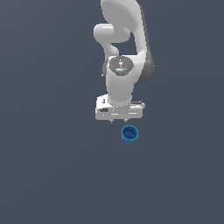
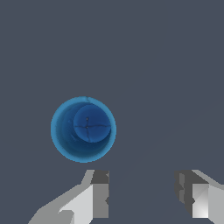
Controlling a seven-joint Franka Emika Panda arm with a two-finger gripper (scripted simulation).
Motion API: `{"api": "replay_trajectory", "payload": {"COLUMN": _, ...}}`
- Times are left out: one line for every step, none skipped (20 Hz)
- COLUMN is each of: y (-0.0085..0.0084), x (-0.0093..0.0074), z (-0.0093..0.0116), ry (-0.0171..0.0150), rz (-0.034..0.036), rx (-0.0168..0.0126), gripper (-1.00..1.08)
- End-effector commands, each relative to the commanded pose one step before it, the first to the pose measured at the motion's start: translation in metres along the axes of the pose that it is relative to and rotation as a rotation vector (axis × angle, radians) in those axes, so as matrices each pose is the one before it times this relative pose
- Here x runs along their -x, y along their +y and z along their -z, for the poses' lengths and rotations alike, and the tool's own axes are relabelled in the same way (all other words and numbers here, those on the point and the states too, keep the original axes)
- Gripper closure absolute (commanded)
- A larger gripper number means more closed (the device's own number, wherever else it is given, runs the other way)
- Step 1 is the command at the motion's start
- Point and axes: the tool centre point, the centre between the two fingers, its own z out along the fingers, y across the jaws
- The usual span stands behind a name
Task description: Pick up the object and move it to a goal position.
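Fingertips of the white gripper [image 2: 142,194] stand spread apart with nothing between them; the gripper is released and empty, pointing straight down from the Panda arm [image 1: 124,48]. In the exterior view it hangs over the plain dark grey surface [image 1: 48,175], and the blue cup [image 1: 129,134] sits just beyond its lower edge, slightly toward the exterior view's right, apart from both fingers [image 2: 99,197]. How high the gripper hangs above the surface cannot be told from either view.

In the wrist view the cup [image 2: 83,129] stands upright with its open mouth facing the camera, its rim a lighter blue ring and its floor a darker disc. It lies outside the gap between the fingers, nearer to one of them, so the gripper is not yet lined up over it.

Judging by its look, the cup is a small, light, rigid, thin-walled shell. It appears at least as wide as the open jaws, so pinching one side of the wall at the rim, one finger inside, seems the sound hold, low enough to avoid tipping it. Smooth round sides could let it slip or roll out if the fingers meet it askew.

No brand, label or writing is legible anywhere.
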Motion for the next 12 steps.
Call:
{"api": "replay_trajectory", "payload": {"y": -0.00342, "x": -0.00308, "z": -0.00215, "ry": -0.00942, "rz": 0.04997, "rx": 0.00906, "gripper": -0.20}}
{"api": "replay_trajectory", "payload": {"y": -0.00150, "x": -0.00160, "z": -0.00100, "ry": -0.00464, "rz": 0.02441, "rx": 0.00444, "gripper": -0.20}}
{"api": "replay_trajectory", "payload": {"y": -0.00157, "x": -0.00176, "z": -0.00107, "ry": -0.00507, "rz": 0.02634, "rx": 0.00477, "gripper": -0.20}}
{"api": "replay_trajectory", "payload": {"y": -0.00163, "x": -0.00193, "z": -0.00114, "ry": -0.00553, "rz": 0.02827, "rx": 0.00509, "gripper": -0.20}}
{"api": "replay_trajectory", "payload": {"y": -0.00167, "x": -0.00209, "z": -0.00121, "ry": -0.00600, "rz": 0.03019, "rx": 0.00540, "gripper": -0.20}}
{"api": "replay_trajectory", "payload": {"y": -0.00170, "x": -0.00227, "z": -0.00127, "ry": -0.00648, "rz": 0.03206, "rx": 0.00570, "gripper": -0.20}}
{"api": "replay_trajectory", "payload": {"y": -0.00171, "x": -0.00244, "z": -0.00133, "ry": -0.00698, "rz": 0.03393, "rx": 0.00598, "gripper": -0.20}}
{"api": "replay_trajectory", "payload": {"y": -0.00171, "x": -0.00262, "z": -0.00139, "ry": -0.00751, "rz": 0.03577, "rx": 0.00624, "gripper": -0.20}}
{"api": "replay_trajectory", "payload": {"y": -0.00168, "x": -0.00280, "z": -0.00145, "ry": -0.00804, "rz": 0.03755, "rx": 0.00649, "gripper": -0.20}}
{"api": "replay_trajectory", "payload": {"y": -0.00159, "x": -0.00289, "z": -0.00146, "ry": -0.00834, "rz": 0.03817, "rx": 0.00652, "gripper": -0.20}}
{"api": "replay_trajectory", "payload": {"y": -0.00147, "x": -0.00292, "z": -0.00143, "ry": -0.00848, "rz": 0.03799, "rx": 0.00641, "gripper": -0.20}}
{"api": "replay_trajectory", "payload": {"y": -0.00134, "x": -0.00294, "z": -0.00141, "ry": -0.00861, "rz": 0.03781, "rx": 0.00629, "gripper": -0.20}}
